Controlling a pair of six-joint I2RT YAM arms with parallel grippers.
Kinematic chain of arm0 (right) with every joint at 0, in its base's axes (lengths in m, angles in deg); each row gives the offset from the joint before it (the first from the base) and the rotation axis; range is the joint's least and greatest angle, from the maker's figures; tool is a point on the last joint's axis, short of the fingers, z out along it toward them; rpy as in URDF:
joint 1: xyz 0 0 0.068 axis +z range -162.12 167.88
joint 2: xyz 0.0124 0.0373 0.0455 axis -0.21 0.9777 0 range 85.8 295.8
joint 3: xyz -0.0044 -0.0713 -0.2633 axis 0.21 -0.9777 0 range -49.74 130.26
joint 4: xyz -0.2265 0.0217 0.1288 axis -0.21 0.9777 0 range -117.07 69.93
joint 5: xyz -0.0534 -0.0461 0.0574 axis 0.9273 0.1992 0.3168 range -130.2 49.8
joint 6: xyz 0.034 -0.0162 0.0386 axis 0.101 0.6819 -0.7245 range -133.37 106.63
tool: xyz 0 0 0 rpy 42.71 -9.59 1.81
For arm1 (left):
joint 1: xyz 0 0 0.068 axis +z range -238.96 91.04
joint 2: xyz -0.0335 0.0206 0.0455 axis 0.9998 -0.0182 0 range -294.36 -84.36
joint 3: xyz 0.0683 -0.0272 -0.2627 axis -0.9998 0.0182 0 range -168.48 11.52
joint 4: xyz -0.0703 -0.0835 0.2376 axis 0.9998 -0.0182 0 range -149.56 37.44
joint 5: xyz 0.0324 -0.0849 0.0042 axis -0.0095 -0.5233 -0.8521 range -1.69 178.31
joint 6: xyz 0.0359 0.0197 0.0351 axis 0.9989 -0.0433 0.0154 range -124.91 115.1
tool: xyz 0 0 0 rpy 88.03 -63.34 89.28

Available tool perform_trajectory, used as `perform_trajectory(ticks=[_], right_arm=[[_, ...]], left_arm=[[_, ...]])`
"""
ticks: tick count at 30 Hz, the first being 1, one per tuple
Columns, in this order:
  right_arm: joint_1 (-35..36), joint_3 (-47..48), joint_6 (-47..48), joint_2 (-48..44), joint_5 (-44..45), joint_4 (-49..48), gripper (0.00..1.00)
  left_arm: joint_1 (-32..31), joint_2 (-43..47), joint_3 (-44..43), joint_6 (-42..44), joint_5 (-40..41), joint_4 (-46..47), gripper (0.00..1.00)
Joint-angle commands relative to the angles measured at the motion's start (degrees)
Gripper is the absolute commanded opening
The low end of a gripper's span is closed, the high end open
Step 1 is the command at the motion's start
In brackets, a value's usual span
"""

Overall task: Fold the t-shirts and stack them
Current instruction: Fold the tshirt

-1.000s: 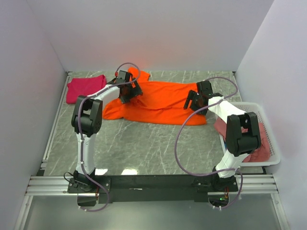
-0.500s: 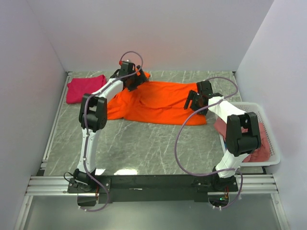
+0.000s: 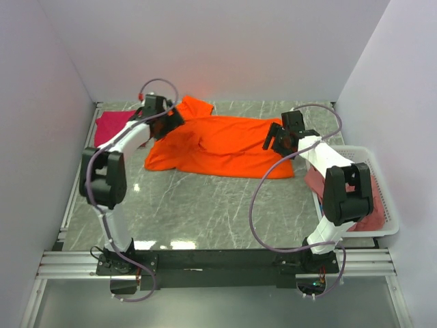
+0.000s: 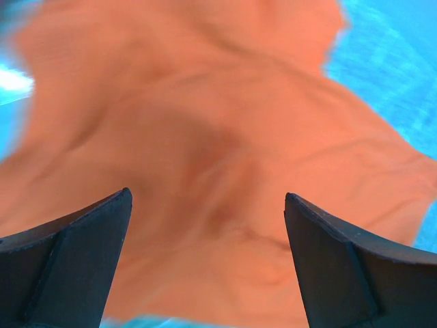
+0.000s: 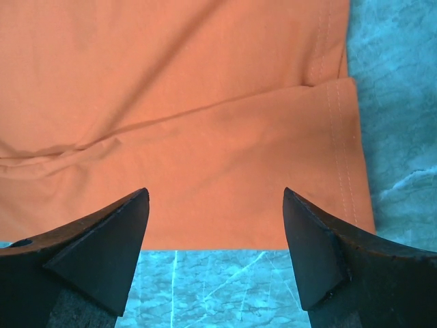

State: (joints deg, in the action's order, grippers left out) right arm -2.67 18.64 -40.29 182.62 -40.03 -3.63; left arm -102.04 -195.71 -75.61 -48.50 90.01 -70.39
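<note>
Now orange t-shirt [image 3: 232, 147] spread beneath left fingers [image 4: 68, 266], right fingers [image 5: 89, 260]; both pairs apart, empty.

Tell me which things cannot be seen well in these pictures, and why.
Top view: left arm hides part of the magenta t-shirt.
Top view: right arm covers most of the pink cloth in the basket; how many shirts lie there is unclear.
Left wrist view: orange t-shirt is blurred and cut off by the edges.
</note>
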Motion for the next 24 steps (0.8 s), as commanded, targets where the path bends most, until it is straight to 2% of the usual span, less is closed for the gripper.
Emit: perform_trajectory(ticks=[1, 6, 12, 18, 24], right_arm=[[0.0, 2.5, 0.4, 1.4, -0.1, -1.4, 0.85], [0.0, 1.8, -0.4, 4.3, -1.1, -1.8, 0.85], [0.0, -2.2, -1.4, 5.7, -0.3, -0.7, 0.85], [-0.1, -11.1, -3.7, -0.3, 0.7, -0.1, 0.85], [-0.1, -21.3, -6.2, -8.0, 0.0, 1.1, 0.86]], left_arm=[[2.1, 4.3, 7.9, -1.2, 1.1, 1.9, 0.99], [2.8, 1.8, 9.8, -1.8, 0.5, -0.3, 0.99], [3.0, 3.7, 15.1, -2.5, 5.2, -2.7, 0.99], [3.1, 8.6, 25.1, -5.4, 5.5, -3.3, 1.00], [2.7, 17.8, 34.2, -13.0, 9.6, -11.6, 0.99]])
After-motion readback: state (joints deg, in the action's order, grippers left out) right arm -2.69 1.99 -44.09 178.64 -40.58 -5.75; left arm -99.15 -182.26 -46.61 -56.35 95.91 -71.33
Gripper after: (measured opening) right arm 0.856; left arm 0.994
